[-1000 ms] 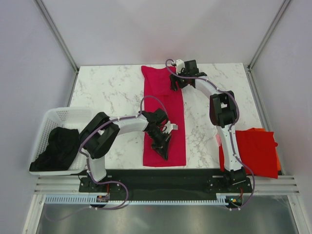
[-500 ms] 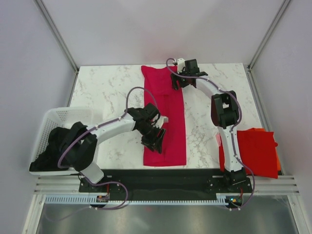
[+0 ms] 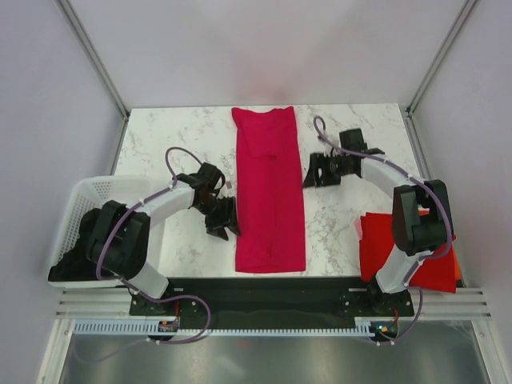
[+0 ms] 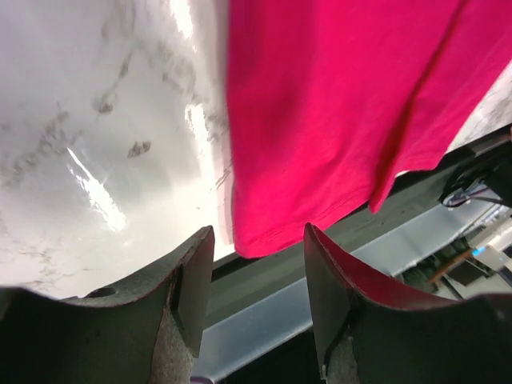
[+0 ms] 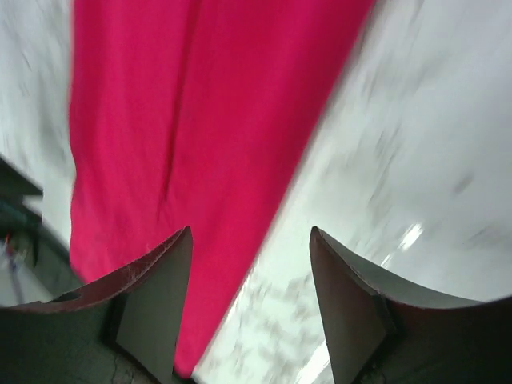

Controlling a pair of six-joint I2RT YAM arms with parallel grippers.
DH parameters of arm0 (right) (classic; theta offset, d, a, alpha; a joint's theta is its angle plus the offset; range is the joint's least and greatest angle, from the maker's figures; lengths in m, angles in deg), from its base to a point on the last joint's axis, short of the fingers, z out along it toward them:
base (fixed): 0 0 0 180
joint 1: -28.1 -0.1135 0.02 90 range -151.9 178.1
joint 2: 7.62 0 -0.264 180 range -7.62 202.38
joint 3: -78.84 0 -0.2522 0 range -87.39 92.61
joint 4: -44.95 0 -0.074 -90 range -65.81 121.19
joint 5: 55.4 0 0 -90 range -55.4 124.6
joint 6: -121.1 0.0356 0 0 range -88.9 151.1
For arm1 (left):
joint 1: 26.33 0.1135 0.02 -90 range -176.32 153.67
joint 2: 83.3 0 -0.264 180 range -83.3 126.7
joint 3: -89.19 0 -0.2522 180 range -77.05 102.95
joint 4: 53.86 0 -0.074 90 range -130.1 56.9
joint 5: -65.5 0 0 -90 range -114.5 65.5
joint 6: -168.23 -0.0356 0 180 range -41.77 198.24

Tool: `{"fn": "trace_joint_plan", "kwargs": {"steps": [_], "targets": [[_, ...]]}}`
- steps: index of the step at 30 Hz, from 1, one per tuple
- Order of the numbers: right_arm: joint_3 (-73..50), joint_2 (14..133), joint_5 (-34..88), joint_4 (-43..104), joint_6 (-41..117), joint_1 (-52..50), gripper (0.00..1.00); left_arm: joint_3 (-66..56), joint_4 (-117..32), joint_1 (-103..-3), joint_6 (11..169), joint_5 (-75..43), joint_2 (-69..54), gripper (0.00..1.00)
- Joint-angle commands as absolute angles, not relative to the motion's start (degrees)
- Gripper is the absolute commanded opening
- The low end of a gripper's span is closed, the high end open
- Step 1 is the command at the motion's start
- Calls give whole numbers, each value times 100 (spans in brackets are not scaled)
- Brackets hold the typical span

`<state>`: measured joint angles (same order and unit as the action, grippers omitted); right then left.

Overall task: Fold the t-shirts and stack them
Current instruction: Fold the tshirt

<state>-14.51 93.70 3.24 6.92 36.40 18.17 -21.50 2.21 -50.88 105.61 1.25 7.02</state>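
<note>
From above, the crimson-pink t-shirt (image 3: 270,192) lies as a long narrow strip down the middle of the bench (image 3: 176,144), running from the far edge to the near edge. My left hand (image 3: 225,230) sits just beside its left edge and my right hand (image 3: 310,171) just off its right edge, neither on the cloth. A red t-shirt (image 3: 404,240) rests on an orange one (image 3: 457,268) at the bench's right near corner. At the left, a white basket (image 3: 88,196) holds dark cloth (image 3: 92,244).

In my left wrist view, the fingers are spread with nothing between them (the shirt's near corner shows beyond).

In my right wrist view, which is blurred, the fingers are spread and empty over the shirt's edge and bare marble.
</note>
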Motion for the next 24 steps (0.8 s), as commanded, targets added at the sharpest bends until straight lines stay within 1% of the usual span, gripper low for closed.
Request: {"fn": "trace_joint_plan", "kwargs": {"steps": [1,2,5,11,17,24], "targets": [[-2707,9049,-688,-106,3999,1790,68,-2598,-98,-5102,11005,625,653,56],[-3171,8951,-732,-245,3929,1790,67,-2781,-142,-5094,11014,678,617,57],[-3893,8608,-961,-343,4032,1782,66,-3019,-291,-5067,11075,809,547,58],[-4625,8195,-926,-352,4446,1536,66,-3450,-581,-5049,11110,1179,766,57],[-4916,8106,-638,-291,5079,1026,67,-3837,-924,-5058,11251,1276,784,54],[-4837,8545,-408,-71,5492,683,68,-3979,-1205,-5357,11427,1294,696,51]]}}
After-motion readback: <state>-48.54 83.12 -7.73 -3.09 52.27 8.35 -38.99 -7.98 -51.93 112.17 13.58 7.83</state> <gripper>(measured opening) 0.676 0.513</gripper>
